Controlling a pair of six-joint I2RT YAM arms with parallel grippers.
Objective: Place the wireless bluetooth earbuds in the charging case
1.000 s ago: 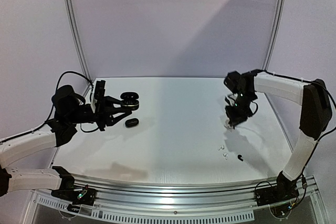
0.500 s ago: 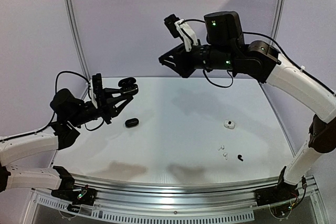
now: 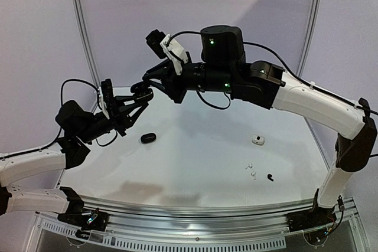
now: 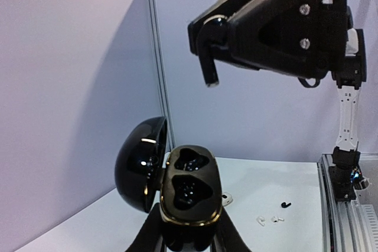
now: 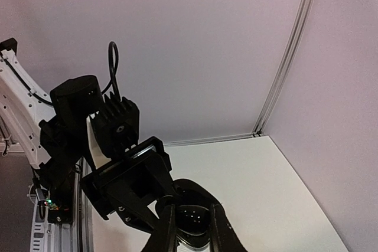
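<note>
Left hand [image 3: 139, 94] clamps the open case [image 4: 188, 190] aloft, hollows facing up, so the right hand [image 3: 151, 78], pinching a black earbud [image 4: 208, 66] just above, looks set to drop it in; spare earbuds [image 3: 253, 171] lie on the surface [image 3: 201, 157].

White table [image 3: 195, 163], lilac walls [image 3: 195, 28] (unevenly lit).

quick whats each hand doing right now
left hand: closed on the open black charging case
right hand: above that case; closed
</note>
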